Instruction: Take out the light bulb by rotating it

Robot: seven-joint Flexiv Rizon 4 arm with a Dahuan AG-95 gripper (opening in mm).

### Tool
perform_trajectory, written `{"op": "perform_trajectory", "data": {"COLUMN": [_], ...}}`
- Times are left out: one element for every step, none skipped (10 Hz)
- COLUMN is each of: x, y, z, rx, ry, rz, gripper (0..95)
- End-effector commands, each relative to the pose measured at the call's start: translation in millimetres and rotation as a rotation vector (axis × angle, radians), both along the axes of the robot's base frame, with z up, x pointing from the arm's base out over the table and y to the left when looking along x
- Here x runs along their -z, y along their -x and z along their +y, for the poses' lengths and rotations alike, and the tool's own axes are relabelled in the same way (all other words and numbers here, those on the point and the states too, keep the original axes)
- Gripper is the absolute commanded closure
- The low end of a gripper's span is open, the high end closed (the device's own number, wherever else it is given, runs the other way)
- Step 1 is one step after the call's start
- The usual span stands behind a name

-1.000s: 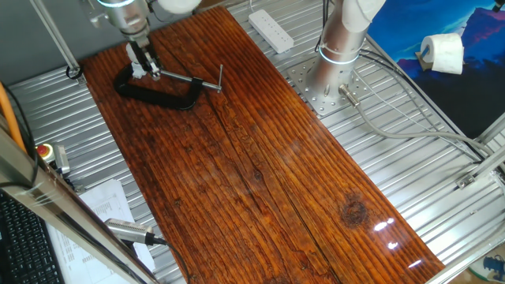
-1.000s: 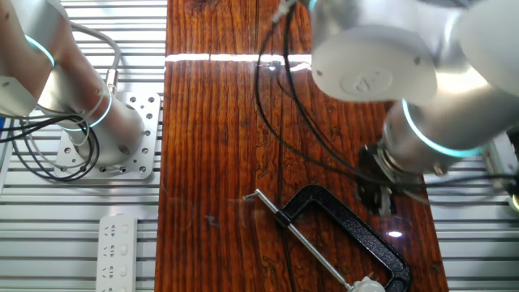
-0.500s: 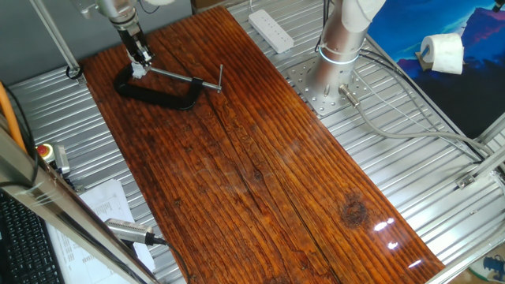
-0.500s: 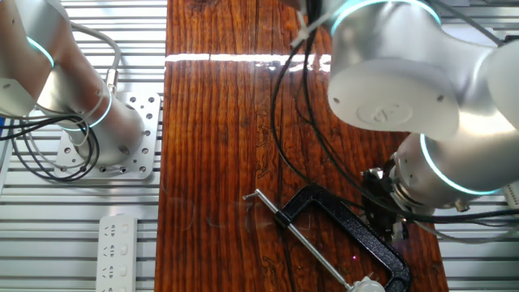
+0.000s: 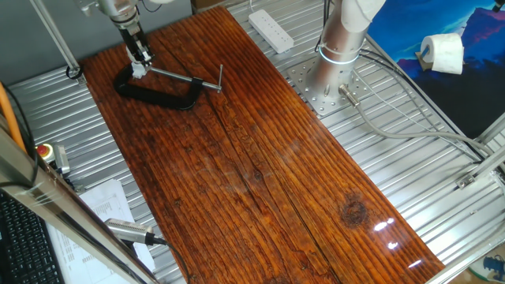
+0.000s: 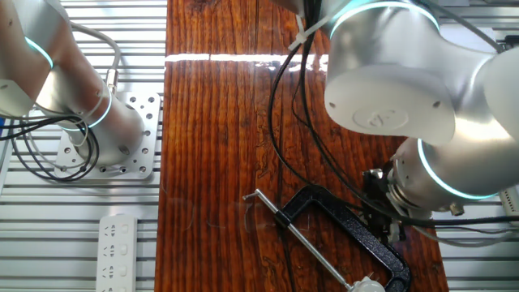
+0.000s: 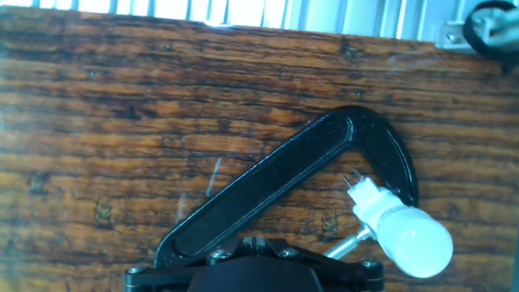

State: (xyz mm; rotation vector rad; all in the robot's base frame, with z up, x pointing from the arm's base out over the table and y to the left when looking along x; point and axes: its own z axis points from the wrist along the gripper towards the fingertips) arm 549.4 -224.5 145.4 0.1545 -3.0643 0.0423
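Observation:
The light bulb [image 7: 413, 237] is white and rounded, with a short base that points at the inner curve of the black C-clamp [image 7: 268, 178]. It lies in the clamp's mouth at the tip of the steel screw bar. In one fixed view the bulb [image 5: 139, 70] shows at the left end of the clamp [image 5: 162, 95]. My gripper [image 5: 142, 58] hangs well above it, shut and empty. In the hand view my gripper [image 7: 261, 242] sits at the bottom edge, left of the bulb. The other fixed view shows my gripper [image 6: 392, 229] over the clamp [image 6: 324, 199] and the bulb [image 6: 366, 285] at the bottom edge.
The clamp lies on a long wooden board [image 5: 260, 173]. A white power strip [image 5: 271, 29] lies beside the board, near its far end. A second arm's base [image 5: 335, 55] stands on the metal table to the right. A red button [image 5: 46, 151] sits at the left.
My gripper has moved a little sideways above the bulb and clamp since one second ago. It has held still over the last half second. The clamp and bulb have not moved.

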Motion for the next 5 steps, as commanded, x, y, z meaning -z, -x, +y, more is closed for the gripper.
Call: {"op": "perform_trajectory", "data": {"x": [1.6,0.8,0.5,0.2,-1.1], "y": [3.3,1.7,-0.2,-1.2,-1.8], "z": [-9.5,-14.5,-21.5,-26.6,-33.9], "rx": [-0.05,-0.06,-0.077,-0.087,-0.104], "ry": [-0.001,0.0,-0.001,-0.003,-0.003], "rz": [-0.02,-0.02,-0.02,-0.019,-0.019], "gripper": [95.0,95.0,95.0,95.0,95.0]}}
